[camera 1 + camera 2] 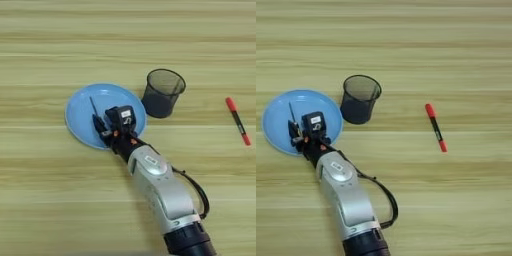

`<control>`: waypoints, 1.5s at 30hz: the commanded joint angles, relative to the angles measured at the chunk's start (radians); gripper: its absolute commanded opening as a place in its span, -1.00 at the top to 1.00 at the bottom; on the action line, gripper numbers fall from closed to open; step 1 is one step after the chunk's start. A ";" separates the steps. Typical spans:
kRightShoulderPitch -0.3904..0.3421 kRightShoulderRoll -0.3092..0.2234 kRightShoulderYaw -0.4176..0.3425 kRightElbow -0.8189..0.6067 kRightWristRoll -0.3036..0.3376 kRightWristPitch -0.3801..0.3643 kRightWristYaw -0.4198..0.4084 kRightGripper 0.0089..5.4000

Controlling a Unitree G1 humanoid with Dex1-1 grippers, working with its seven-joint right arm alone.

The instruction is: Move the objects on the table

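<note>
My right gripper (111, 122) hangs over the near right part of a blue plate (80, 112), at the end of the silver forearm (160, 190) that comes in from the bottom edge. A slim screwdriver (93, 107) pokes its thin shaft out of the gripper's left side, pointing away over the plate. A bit of amber handle (116, 134) shows at the gripper's base. A small black square block (125, 114) with a white mark sits at the gripper's right side. It is part of the gripper. The same gripper (303, 129) appears in the right eye view.
A black mesh cup (164, 92) stands upright just right of the plate, close to the arm. A red marker (238, 121) lies far right on the light-wood table (125, 40). A black cable (197, 192) loops off the forearm.
</note>
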 commanded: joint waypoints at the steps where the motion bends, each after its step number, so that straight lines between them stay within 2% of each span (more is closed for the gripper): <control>1: -0.049 0.008 0.011 -0.061 -0.014 -0.036 0.003 -0.02; 16: -0.046 -0.006 0.029 -0.087 -0.072 -0.105 -0.005 -0.59; 19: -0.050 -0.015 0.022 -0.085 -0.095 -0.130 -0.021 -0.70; 26: -0.054 -0.024 -0.013 -0.081 -0.093 -0.141 -0.022 -0.99; 33: -0.066 -0.042 -0.065 -0.064 -0.081 -0.148 -0.031 -0.99; 45: -0.089 -0.054 -0.104 0.010 -0.084 -0.166 -0.027 -0.99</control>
